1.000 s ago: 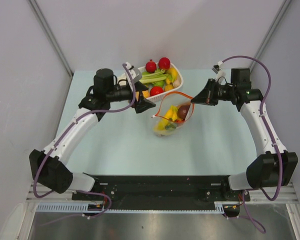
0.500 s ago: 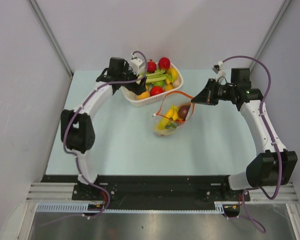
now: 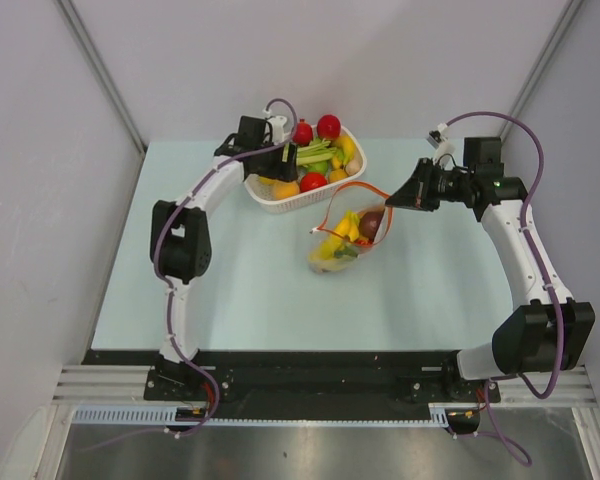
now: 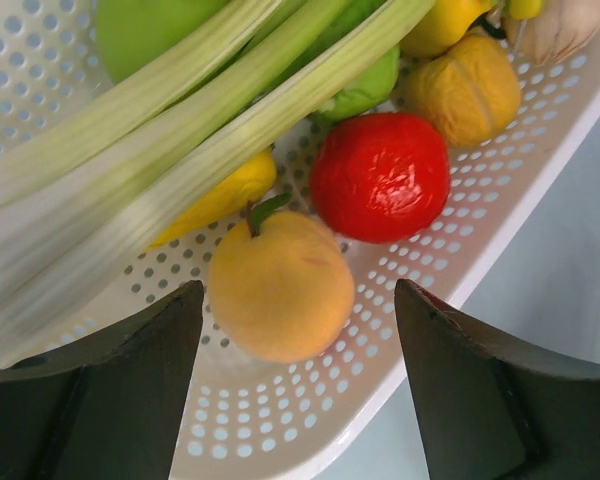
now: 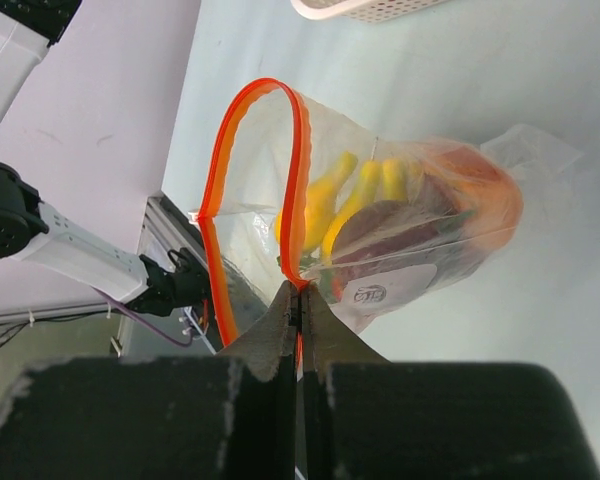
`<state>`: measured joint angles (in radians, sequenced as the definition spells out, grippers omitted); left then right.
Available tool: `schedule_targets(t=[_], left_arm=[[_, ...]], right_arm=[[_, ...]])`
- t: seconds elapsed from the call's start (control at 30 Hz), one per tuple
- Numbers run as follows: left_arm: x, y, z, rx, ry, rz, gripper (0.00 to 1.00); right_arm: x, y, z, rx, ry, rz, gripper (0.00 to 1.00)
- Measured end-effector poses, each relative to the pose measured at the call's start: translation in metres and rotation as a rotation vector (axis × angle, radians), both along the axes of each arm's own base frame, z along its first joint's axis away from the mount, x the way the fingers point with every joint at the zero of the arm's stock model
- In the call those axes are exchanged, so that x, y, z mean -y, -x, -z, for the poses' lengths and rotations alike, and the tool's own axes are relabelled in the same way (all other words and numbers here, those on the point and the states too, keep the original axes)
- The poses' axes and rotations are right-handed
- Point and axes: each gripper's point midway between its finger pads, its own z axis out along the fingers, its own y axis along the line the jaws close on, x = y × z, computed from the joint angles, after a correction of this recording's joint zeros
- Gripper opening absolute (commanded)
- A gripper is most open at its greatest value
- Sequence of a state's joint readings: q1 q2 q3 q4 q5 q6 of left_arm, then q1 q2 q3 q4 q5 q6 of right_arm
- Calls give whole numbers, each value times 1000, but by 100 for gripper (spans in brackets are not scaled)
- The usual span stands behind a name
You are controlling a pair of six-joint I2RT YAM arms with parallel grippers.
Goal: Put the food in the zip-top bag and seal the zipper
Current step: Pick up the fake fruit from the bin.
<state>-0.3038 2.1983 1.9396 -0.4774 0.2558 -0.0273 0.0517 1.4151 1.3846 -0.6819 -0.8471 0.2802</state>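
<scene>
The clear zip-top bag (image 3: 345,235) lies on the table with its mouth held up. My right gripper (image 3: 388,203) is shut on the orange-red zipper (image 5: 298,150) at one end of the mouth (image 5: 300,290). Inside the bag (image 5: 450,260) are the yellow banana bunch (image 5: 320,210) and a dark purple-brown vegetable (image 5: 390,225). My left gripper (image 3: 283,160) hangs open over the white basket (image 3: 300,203). In the left wrist view an orange fruit (image 4: 280,290) sits between the open jaws (image 4: 300,295), untouched, with a red tomato (image 4: 380,175) beside it.
The perforated basket (image 4: 430,290) also holds a long green-white leek (image 4: 180,150), green pieces, a yellow-brown piece (image 4: 465,90) and two red balls (image 3: 315,128) at its far side. Pale blue tabletop (image 3: 240,280) surrounds bag and basket.
My left arm has moved across and down to the basket, and its jaws have narrowed a little. The right gripper and bag have stayed put.
</scene>
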Motion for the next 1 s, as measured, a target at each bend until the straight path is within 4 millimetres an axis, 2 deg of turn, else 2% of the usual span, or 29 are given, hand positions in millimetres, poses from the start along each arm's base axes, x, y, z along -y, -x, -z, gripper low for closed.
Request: schedule_targets(t=[0.13,0.27,0.37,0.4,0.5,0.6,0.8,0.9,1.0], left_arm=[[20,-1,-7,43,13,33,83],[40,-1,-7,65,10,55,76],[42,-2,-2,84,-11,77,72],[40,-3,0,100,-31,96,66],[24,-3,7,135,-101,177,62],[-4,0,13,168,-187,275,56],[-62,3,6,239,-383,498,46],[-73,6,4,276,-474,621,45],[-68,7,1,300,-519,731,44]], right_arm=[[2,0,2,5,13,-1,0],[5,0,3,5,19,1,0],[7,-1,4,2,21,8,0],[7,-1,4,1,22,10,0],[9,-1,5,1,24,13,0],[11,0,6,-3,27,14,0],[12,1,7,-11,30,16,0],[12,1,7,-12,29,15,0],[12,1,7,-12,28,15,0]])
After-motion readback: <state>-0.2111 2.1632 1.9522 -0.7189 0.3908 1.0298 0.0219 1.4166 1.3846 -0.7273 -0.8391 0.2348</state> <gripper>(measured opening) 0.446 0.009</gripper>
